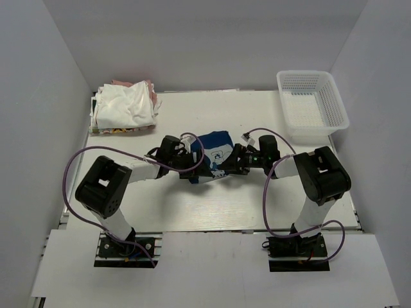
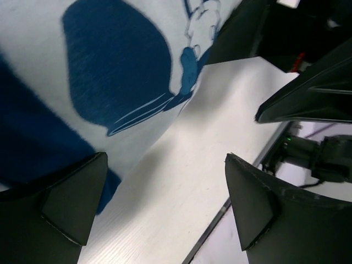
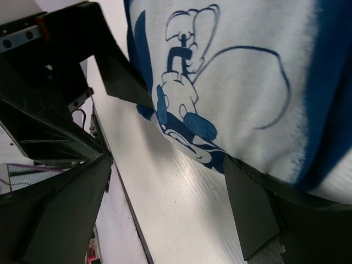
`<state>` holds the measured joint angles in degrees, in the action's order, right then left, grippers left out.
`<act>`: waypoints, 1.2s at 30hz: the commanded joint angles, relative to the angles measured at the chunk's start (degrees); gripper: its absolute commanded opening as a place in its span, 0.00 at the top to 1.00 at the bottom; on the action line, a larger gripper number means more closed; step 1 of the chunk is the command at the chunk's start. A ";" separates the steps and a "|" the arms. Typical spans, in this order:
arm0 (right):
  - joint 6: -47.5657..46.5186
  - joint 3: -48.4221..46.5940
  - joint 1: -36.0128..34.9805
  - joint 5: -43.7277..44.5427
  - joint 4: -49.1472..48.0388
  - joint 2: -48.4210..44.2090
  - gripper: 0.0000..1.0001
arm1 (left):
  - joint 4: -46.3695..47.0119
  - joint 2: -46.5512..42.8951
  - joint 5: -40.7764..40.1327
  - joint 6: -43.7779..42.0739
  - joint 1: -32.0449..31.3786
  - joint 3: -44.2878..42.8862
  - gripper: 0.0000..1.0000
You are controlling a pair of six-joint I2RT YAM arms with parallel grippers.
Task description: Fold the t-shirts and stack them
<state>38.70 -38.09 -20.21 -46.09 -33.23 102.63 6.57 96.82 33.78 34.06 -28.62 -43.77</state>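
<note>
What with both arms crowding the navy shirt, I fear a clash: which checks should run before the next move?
1. Is the left hand open: ok, jaws wide apart over the table.
2. Is the right hand open: ok, jaws wide apart.
3. Grip on the navy shirt: not ok, neither hand is closed on it.
4. Is the navy shirt flat: not ok, it is bunched in the top view.
5. Are the hands clear of each other: cannot tell, they nearly meet at the shirt.
6. Are the white shirts at the far left corner folded: ok, they are a folded pile.
</note>
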 commanded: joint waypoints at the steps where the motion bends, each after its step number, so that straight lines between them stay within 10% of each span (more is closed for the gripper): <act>1: -4.32 1.08 2.01 8.37 5.63 0.29 0.10 | -13.75 -1.01 -13.02 -5.32 0.85 -0.43 0.01; 15: -18.57 -7.61 0.78 9.69 27.16 -26.41 0.10 | -28.09 -13.94 -34.73 1.70 1.55 -8.35 0.01; 30: -24.72 -8.58 1.05 24.11 41.14 -41.19 0.10 | -13.01 5.13 -23.42 4.17 1.55 -12.57 0.01; 36: -25.16 -8.32 1.31 24.11 40.79 -40.32 0.10 | -5.69 8.91 -18.05 0.49 1.55 -12.56 0.34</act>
<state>14.85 -46.06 -19.18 -23.09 7.35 62.30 -1.89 103.42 11.79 37.04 -26.94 -56.40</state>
